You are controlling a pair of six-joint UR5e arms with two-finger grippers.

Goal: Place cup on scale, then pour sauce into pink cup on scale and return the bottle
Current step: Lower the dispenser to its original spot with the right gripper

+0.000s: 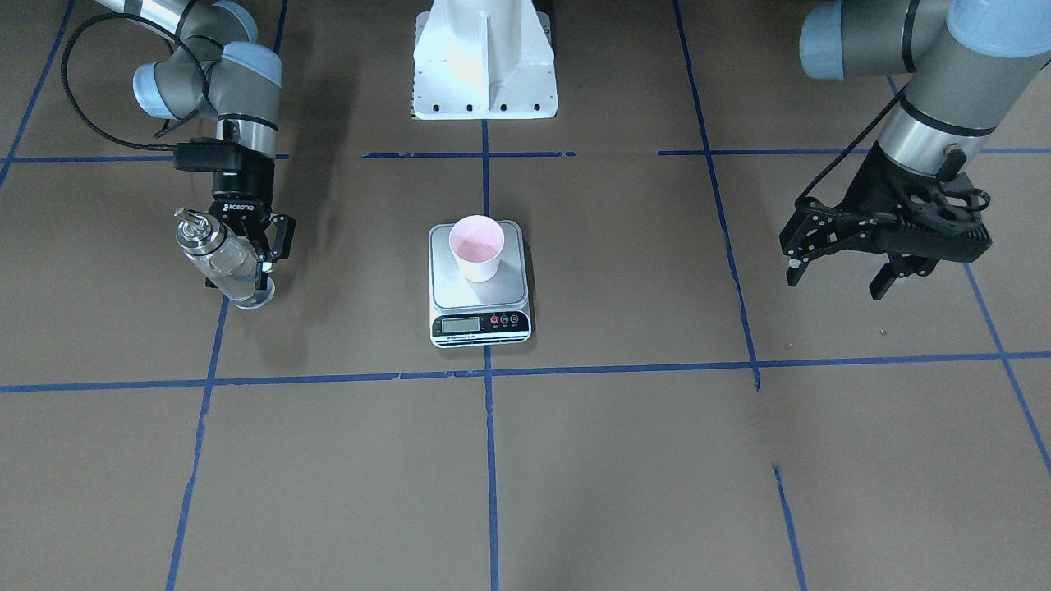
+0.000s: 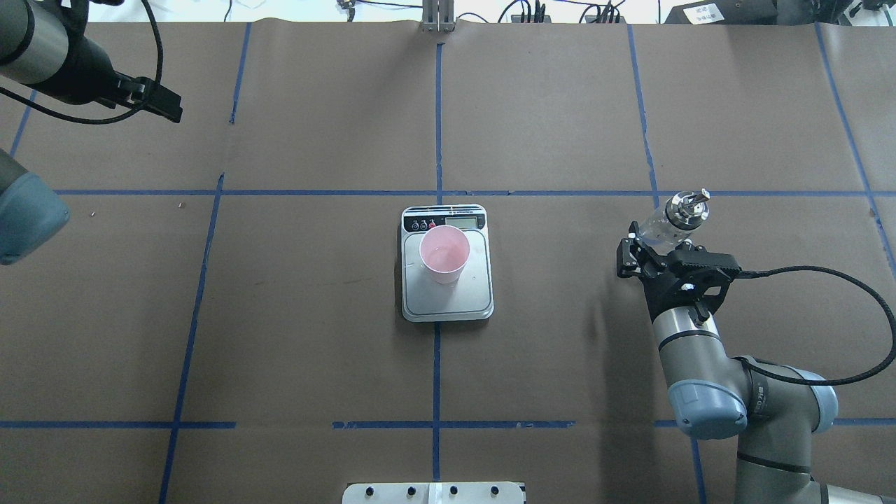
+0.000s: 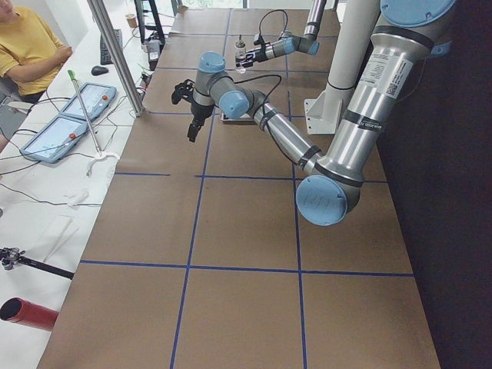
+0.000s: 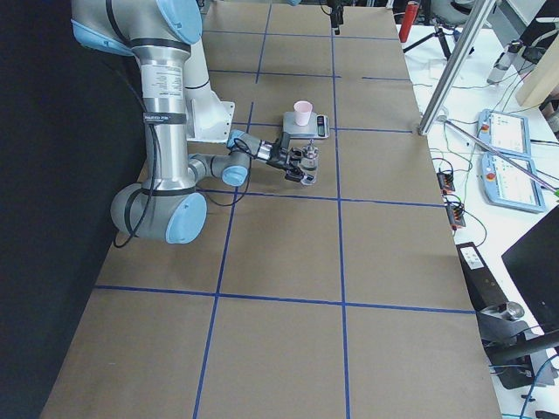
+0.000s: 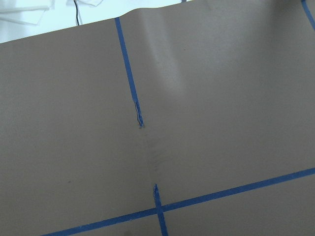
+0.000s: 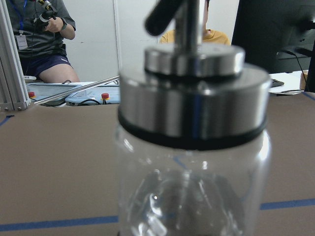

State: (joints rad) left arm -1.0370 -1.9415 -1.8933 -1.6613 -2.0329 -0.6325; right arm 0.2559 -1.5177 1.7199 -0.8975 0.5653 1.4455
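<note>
The pale pink cup [image 1: 476, 246] stands upright on the scale [image 1: 505, 286] at the table's middle; both also show in the overhead view, cup [image 2: 444, 252] on scale [image 2: 448, 302]. My right gripper [image 1: 242, 281] is shut on the clear glass bottle [image 1: 220, 258], low on its body. The bottle is upright, with its base at or just above the table. Its silver pourer cap fills the right wrist view [image 6: 192, 98]. Clear sauce shows through the glass; I cannot tell its level. My left gripper [image 1: 837, 279] is open and empty, raised, far off to the robot's left.
The white robot base mount [image 1: 484, 66] stands behind the scale. Blue tape lines [image 1: 489, 460] grid the brown table. The left wrist view shows only bare table [image 5: 206, 123]. Beyond the far edge are an operator [image 3: 31, 46], tablets [image 4: 507, 131] and a metal post [image 3: 115, 54].
</note>
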